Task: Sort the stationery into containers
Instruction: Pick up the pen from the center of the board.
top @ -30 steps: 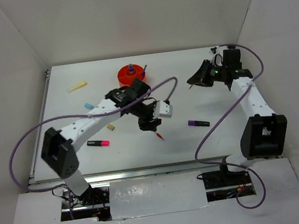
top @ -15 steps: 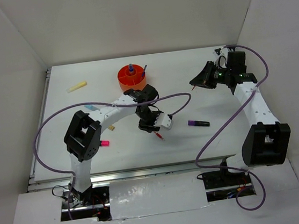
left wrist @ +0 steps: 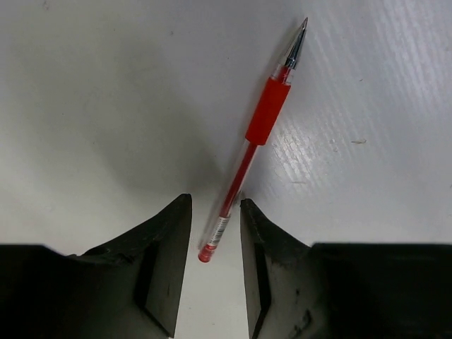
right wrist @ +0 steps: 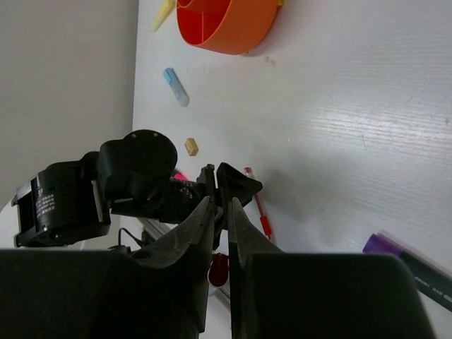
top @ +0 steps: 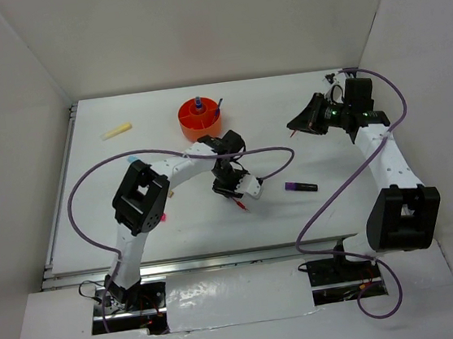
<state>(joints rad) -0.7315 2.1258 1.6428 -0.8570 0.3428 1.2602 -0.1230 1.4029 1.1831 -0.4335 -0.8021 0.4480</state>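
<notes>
A red pen (left wrist: 267, 113) lies on the white table (left wrist: 106, 106), and its rear end sits between the fingers of my left gripper (left wrist: 214, 201). That gripper is open, with a narrow gap on each side of the pen. From above, the left gripper (top: 228, 187) stands over the red pen (top: 240, 204). The orange pot (top: 200, 117) stands at the back with a blue-capped bottle in it. My right gripper (top: 295, 124) hovers at the right, shut on a small red thing (right wrist: 219, 270) seen end-on. The right gripper (right wrist: 220, 201) points at the left one.
A purple-black marker (top: 300, 186) lies right of the red pen. A yellow stick (top: 117, 130) lies at the back left. A blue strip (right wrist: 175, 86) and a tan eraser (right wrist: 191, 146) lie left of centre. The pink highlighter (top: 160, 218) peeks from under the left arm. Purple cables loop over the table.
The left arm has folded inward and its gripper has settled over the red pen's rear end with its jaws narrowing. The right gripper has shifted slightly.
</notes>
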